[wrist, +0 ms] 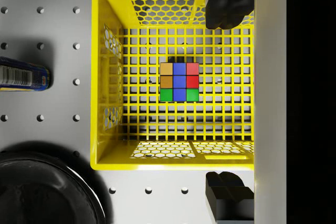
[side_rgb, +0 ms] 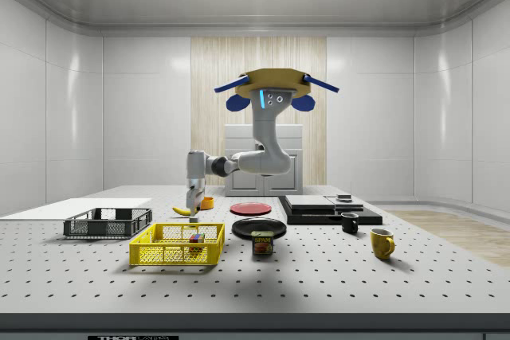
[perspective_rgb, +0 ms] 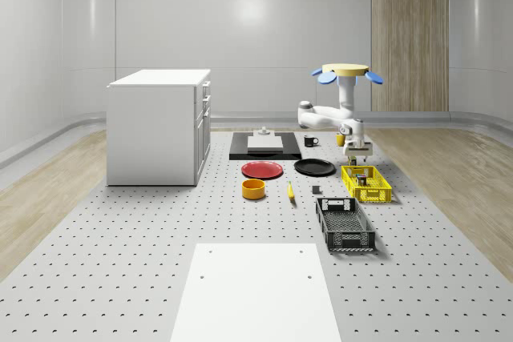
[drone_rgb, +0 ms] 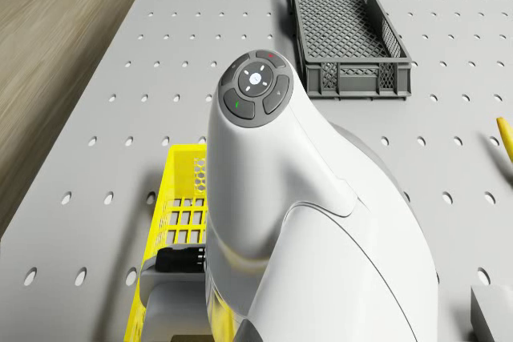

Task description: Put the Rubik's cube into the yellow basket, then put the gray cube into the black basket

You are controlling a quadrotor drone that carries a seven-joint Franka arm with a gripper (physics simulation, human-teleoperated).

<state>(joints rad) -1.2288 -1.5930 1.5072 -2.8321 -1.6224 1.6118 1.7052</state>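
Overhead, the drone (side_rgb: 273, 85) hovers, arm bent down, gripper (wrist: 228, 100) spread wide above the Rubik's cube (wrist: 179, 82) in the yellow basket (wrist: 103, 77).

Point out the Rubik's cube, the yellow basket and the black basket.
Rubik's cube (wrist: 179, 82): wrist view, top face centre.
Yellow basket (wrist: 107, 74): wrist view, side wall.
Black basket (perspective_rgb: 345, 237): whole-scene view, near end wall.

Rubik's cube (wrist: 179, 82) flat on yellow basket (wrist: 107, 85) floor, frame centre; black basket (perspective_rgb: 345, 225) lower right, whole-scene view.

A lab test room: a grey perforated metal table (perspective_rgb: 120, 254), with bare glossy wall panels (perspective_rgb: 240, 30) behind that table.
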